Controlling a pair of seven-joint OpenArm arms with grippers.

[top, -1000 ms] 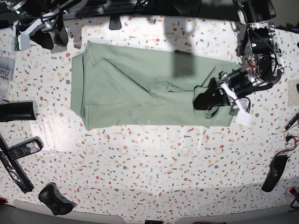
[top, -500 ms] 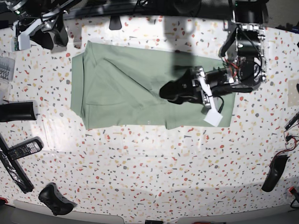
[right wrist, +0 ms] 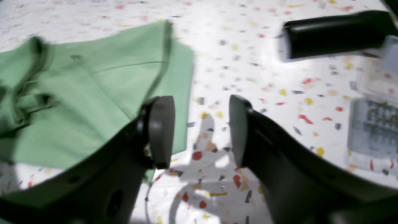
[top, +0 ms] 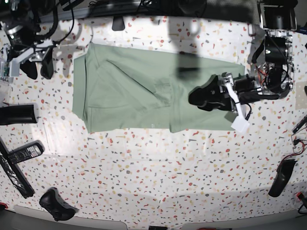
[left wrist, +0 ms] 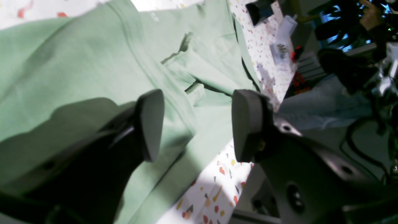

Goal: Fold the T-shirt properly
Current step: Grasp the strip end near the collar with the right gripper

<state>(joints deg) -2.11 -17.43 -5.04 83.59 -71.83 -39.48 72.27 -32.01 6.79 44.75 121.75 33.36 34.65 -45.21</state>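
The T-shirt lies flat on the table as a long pale green rectangle, with a fold edge near its middle. My left gripper hovers over the shirt's right part. In the left wrist view the left gripper is open, with only cloth below its fingers. My right gripper hangs off the shirt's upper left corner. The right wrist view shows the right gripper open over bare table, just beside the shirt's edge.
A black cylinder and a clear plastic box sit at the left edge. A remote and a game controller lie at the front left, a black object at the right.
My left gripper swept left over the shirt, opened and drew back to the right. My right gripper shifted a little near the back left corner, beside the shirt's left side.
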